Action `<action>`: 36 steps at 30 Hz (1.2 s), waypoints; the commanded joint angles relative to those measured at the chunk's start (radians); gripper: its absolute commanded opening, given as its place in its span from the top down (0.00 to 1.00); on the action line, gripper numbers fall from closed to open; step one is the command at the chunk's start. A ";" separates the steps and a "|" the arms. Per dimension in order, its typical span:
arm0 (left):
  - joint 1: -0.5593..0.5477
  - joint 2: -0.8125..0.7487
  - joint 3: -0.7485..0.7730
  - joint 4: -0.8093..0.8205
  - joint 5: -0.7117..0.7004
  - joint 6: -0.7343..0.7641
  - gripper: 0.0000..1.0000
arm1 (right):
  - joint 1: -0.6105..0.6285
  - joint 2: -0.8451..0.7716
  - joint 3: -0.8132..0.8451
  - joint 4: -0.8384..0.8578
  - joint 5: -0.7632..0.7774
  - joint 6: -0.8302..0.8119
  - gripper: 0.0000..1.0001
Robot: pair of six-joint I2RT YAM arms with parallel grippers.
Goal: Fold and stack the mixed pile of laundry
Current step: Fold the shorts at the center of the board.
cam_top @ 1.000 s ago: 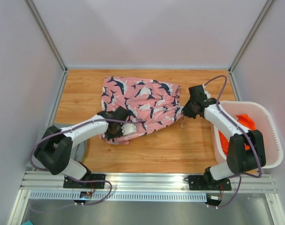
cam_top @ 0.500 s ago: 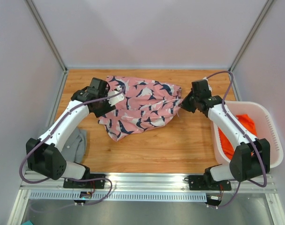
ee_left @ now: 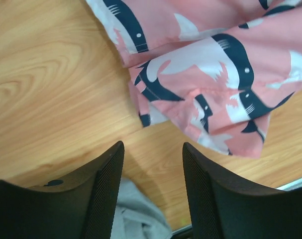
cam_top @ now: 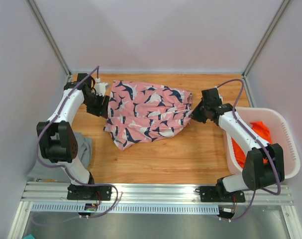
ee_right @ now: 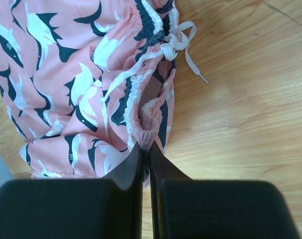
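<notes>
Fingers of the right gripper [ee_right: 146,148] are pinched together on the elastic waistband [ee_right: 151,107] of the pink shark-print shorts [cam_top: 148,112], just below the white drawstring [ee_right: 183,47]. The left gripper [ee_left: 153,147] has its fingers apart and holds nothing, hovering over the wooden table [cam_top: 190,159] just beside the left hem of the shorts. The shorts lie spread across the middle of the table, rumpled and with one lower corner turned over, so I judge the folding of this piece barely begun. A grey garment [cam_top: 82,149] sits at the near left edge; whether it is folded I cannot tell. An orange garment [cam_top: 260,130] lies in the white basket [cam_top: 286,172] on the right, unfolded. No blue piece shows, and no stack is built, so most of the job looks left to do.
</notes>
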 commanded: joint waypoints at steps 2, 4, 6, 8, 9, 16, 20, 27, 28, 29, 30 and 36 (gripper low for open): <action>0.007 0.087 -0.002 -0.002 0.243 -0.220 0.40 | 0.000 -0.008 -0.021 0.041 -0.001 0.017 1.00; 0.007 0.107 -0.012 0.016 0.264 -0.232 0.40 | 0.000 -0.012 -0.022 0.039 0.002 0.017 1.00; 0.007 0.150 -0.012 0.024 0.223 -0.234 0.41 | 0.000 -0.011 -0.022 0.036 0.004 0.017 1.00; 0.007 0.185 -0.011 0.027 0.212 -0.237 0.43 | 0.000 -0.009 -0.019 0.032 0.007 0.017 1.00; 0.007 0.194 -0.011 0.029 0.209 -0.244 0.45 | 0.000 -0.011 -0.017 0.032 0.006 0.016 1.00; 0.007 0.239 -0.026 -0.011 0.168 -0.223 0.46 | 0.000 -0.028 -0.013 0.028 0.007 0.011 1.00; 0.007 0.233 -0.058 -0.011 0.160 -0.212 0.44 | -0.001 -0.032 -0.002 0.021 0.007 0.004 1.00; 0.007 0.259 -0.037 0.051 0.155 -0.228 0.82 | -0.001 -0.032 0.015 0.004 0.044 -0.009 1.00; 0.007 0.254 -0.032 0.061 0.148 -0.228 0.90 | -0.001 -0.034 0.015 0.002 0.047 -0.010 1.00; 0.007 0.247 -0.026 0.067 0.134 -0.216 1.00 | -0.004 -0.035 0.015 0.002 0.050 -0.013 1.00; 0.009 0.222 -0.008 0.078 0.122 -0.208 1.00 | -0.003 -0.034 0.018 0.002 0.047 -0.015 1.00; 0.072 0.118 0.203 0.110 0.062 -0.117 1.00 | -0.055 0.057 0.198 -0.005 0.024 -0.062 1.00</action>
